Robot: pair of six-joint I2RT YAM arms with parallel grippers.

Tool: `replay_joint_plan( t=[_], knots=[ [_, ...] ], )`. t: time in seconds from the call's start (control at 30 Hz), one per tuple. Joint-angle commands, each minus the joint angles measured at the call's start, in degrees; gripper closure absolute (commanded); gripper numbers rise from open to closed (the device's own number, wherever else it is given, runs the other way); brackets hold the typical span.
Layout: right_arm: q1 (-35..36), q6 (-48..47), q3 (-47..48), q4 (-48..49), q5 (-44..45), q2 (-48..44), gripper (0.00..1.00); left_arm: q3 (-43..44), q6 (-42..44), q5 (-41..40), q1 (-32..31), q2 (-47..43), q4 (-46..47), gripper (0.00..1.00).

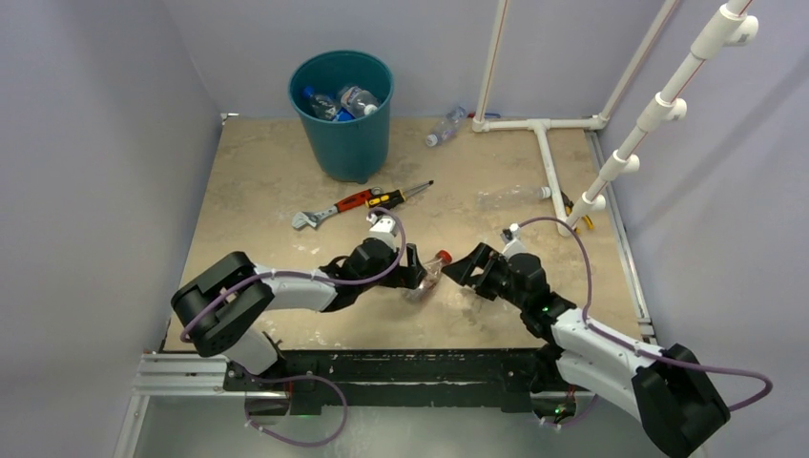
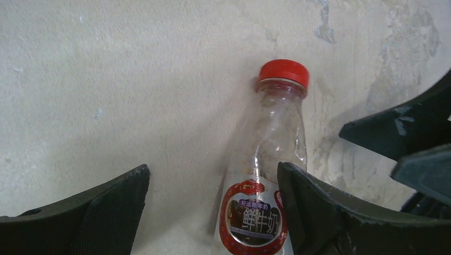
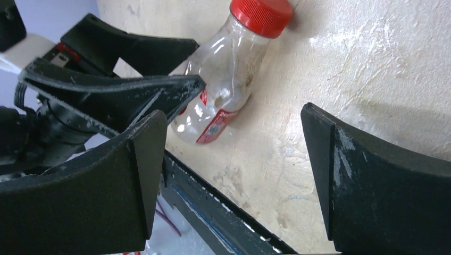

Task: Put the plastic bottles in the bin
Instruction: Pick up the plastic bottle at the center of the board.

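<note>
A clear plastic bottle with a red cap and red label (image 1: 426,279) lies on the table between my two grippers. My left gripper (image 1: 415,270) is open around it. In the left wrist view the bottle (image 2: 268,154) lies against the right finger (image 2: 330,212), with a wide gap to the left finger (image 2: 101,212). My right gripper (image 1: 462,269) is open and empty, just right of the cap; its view shows the bottle (image 3: 228,69) ahead. The teal bin (image 1: 343,143) stands at the back with several bottles inside. Two more clear bottles (image 1: 445,126) (image 1: 510,197) lie on the table.
A red-handled wrench (image 1: 322,214) and a yellow-black screwdriver (image 1: 401,197) lie in front of the bin. A white pipe frame (image 1: 546,153) stands at the back right. The black front rail (image 3: 223,207) runs below the right gripper.
</note>
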Motion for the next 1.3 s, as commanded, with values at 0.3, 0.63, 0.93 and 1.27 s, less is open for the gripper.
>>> replay_joint_plan(
  t=[0.3,0.63,0.93,1.27],
  knots=[
    [0.7,-0.4,4.1,5.3,-1.6,12.5,0.07,-9.0,-6.5,1.3,-7.0,-6.7,14.8,0.19],
    [2.6,-7.8,7.1,-9.9,-2.2,2.0,0.06,-10.1,-5.6,-3.4,-7.0,-26.1,3.7,0.01],
    [12.8,-9.6,17.1,-17.4,4.6,9.7,0.04,-17.1,-11.2,-12.8,-7.5,-51.1,-12.1,0.01],
    [20.0,-2.8,25.0,-19.8,11.4,22.5,0.02,-16.8,-12.5,-15.9,-7.6,-61.2,-23.2,0.01]
  ],
)
